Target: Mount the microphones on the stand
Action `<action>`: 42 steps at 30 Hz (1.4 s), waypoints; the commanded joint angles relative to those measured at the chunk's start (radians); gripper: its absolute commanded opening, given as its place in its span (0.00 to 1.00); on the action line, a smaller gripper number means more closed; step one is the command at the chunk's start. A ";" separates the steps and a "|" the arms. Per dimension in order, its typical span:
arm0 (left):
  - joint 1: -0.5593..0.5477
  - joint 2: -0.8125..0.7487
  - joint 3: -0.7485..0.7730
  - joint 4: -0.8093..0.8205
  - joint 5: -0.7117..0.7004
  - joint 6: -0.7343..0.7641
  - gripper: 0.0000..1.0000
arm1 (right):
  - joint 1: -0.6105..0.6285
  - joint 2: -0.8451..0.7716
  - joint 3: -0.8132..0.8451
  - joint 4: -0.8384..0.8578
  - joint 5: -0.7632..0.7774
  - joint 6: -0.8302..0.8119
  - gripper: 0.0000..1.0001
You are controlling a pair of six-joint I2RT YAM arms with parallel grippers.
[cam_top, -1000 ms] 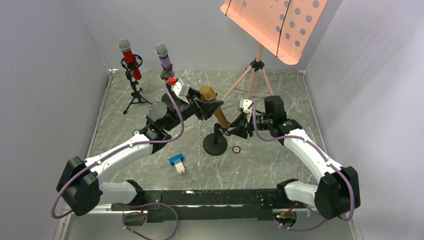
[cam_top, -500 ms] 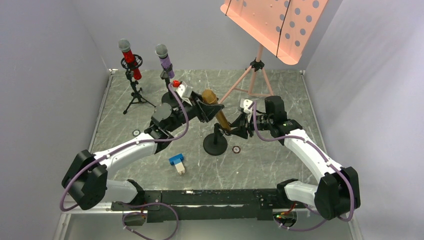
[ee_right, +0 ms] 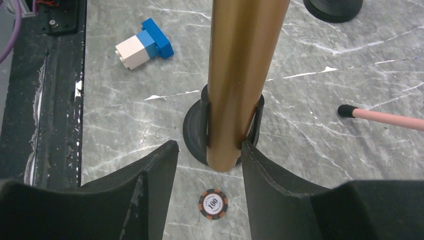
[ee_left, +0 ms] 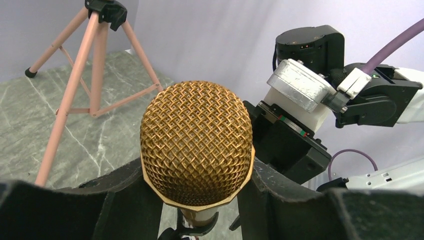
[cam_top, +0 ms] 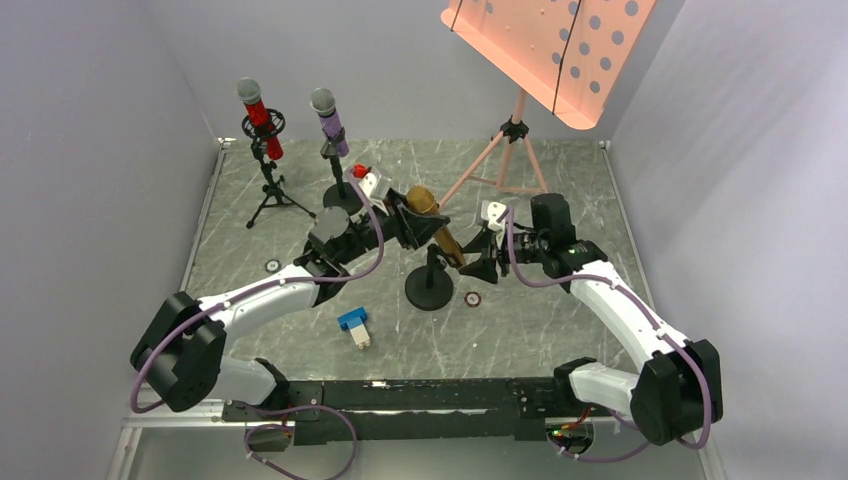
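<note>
The left tool (ee_left: 196,200) is pinching the all-gold mesh-headed microphone (ee_left: 196,135) just under its head. The right tool (ee_right: 207,155) is standing spread around the barrel's lower end, which is sitting in the clip of the black round-based stand (cam_top: 430,290). The barrel is looking rigid and slick, so gripping below the dentable mesh seems safest.
</note>
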 commanded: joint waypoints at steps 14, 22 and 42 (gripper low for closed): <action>0.000 0.126 -0.001 -0.067 0.074 0.051 0.00 | -0.108 -0.104 0.034 -0.109 -0.128 -0.116 0.58; 0.003 0.103 0.029 -0.229 0.061 0.158 0.00 | -0.133 -0.116 0.046 -0.158 -0.159 -0.153 0.59; 0.002 0.160 0.044 -0.310 0.135 0.164 0.03 | -0.173 -0.109 0.013 -0.119 -0.181 -0.128 0.63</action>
